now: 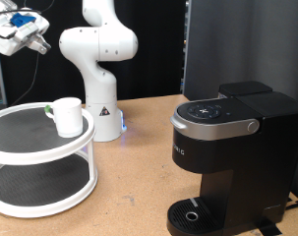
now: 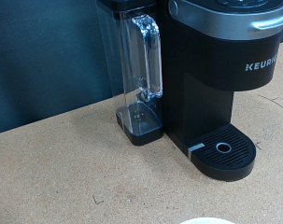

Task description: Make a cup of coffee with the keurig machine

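On the exterior view's right side of the tabletop (image 1: 139,187) stands the keurig machine (image 1: 227,157), upright, its long axis vertical. Its silver-trimmed lid is down and its front, with the brand lettering and the round drip tray (image 1: 193,214) at the base, faces the exterior view's bottom left. In the wrist view the machine (image 2: 216,75) shows from the side with its clear water tank (image 2: 141,65) next to the black body, and the drip tray (image 2: 223,149) bare, nothing standing on it.

The cup (image 1: 68,116) sits upright well apart from the machine, at the exterior view's left, on the top tier of a round white two-tier stand (image 1: 40,162) with dark mesh shelves; which way its handle points is hard to tell.

The tool (image 1: 35,44) hangs high in the exterior view's top left corner, above the stand and clear of the cup, holding nothing; I cannot tell how wide its fingers are. The white arm base (image 1: 101,59) rises behind the stand.

The tabletop is light brown particle board with faint marks. Dark curtains close off the background.
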